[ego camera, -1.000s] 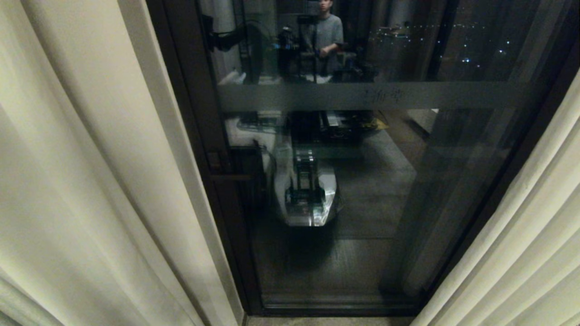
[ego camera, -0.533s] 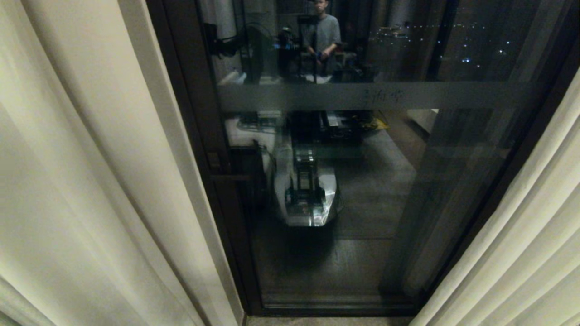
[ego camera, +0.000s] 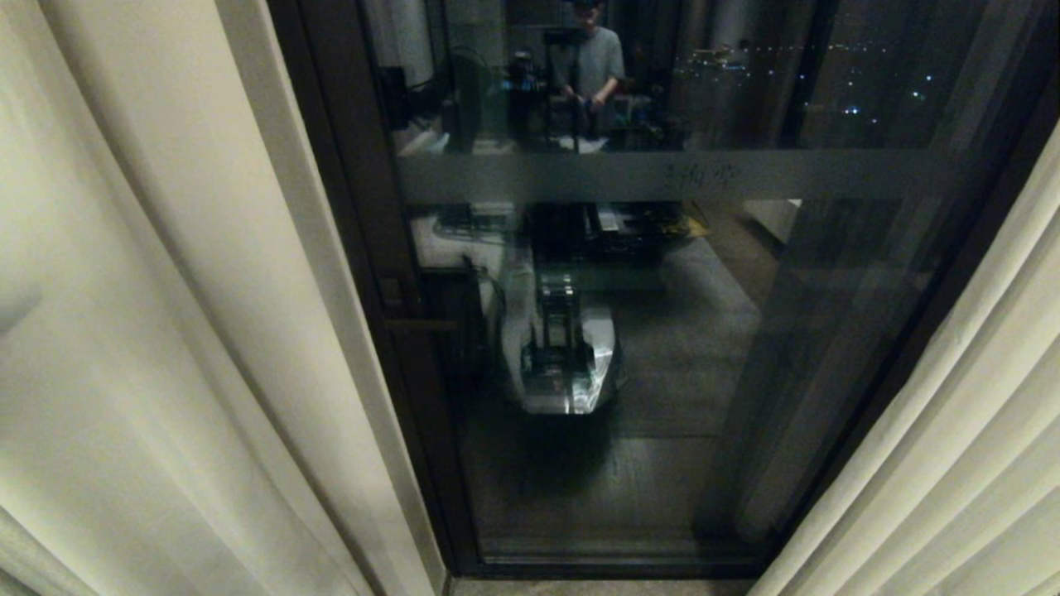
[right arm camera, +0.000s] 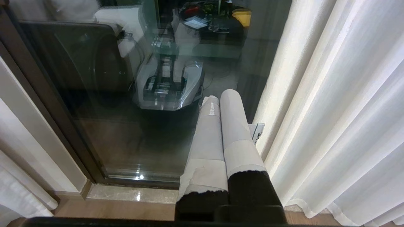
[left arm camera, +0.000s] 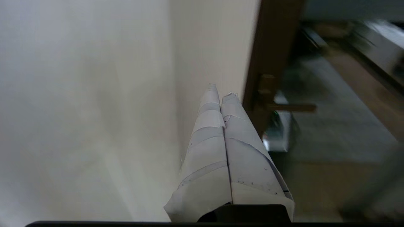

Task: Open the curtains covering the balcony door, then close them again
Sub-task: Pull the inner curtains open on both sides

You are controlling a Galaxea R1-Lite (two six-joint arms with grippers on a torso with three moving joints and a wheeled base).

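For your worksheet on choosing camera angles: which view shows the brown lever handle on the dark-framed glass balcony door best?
The left wrist view: the brown lever handle appears large, its bar sticking out from the dark-framed glass balcony door. The head view shows it small and dim. In the right wrist view I cannot make it out.

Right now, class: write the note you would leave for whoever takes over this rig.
Left tool: shut, empty, beside the left curtain near the door handle.
Right tool: shut, empty, parked low by the right curtain.
The curtains are drawn apart; the balcony door glass is exposed between them.
Done: opening.
Left: pull both panels back together over the glass.
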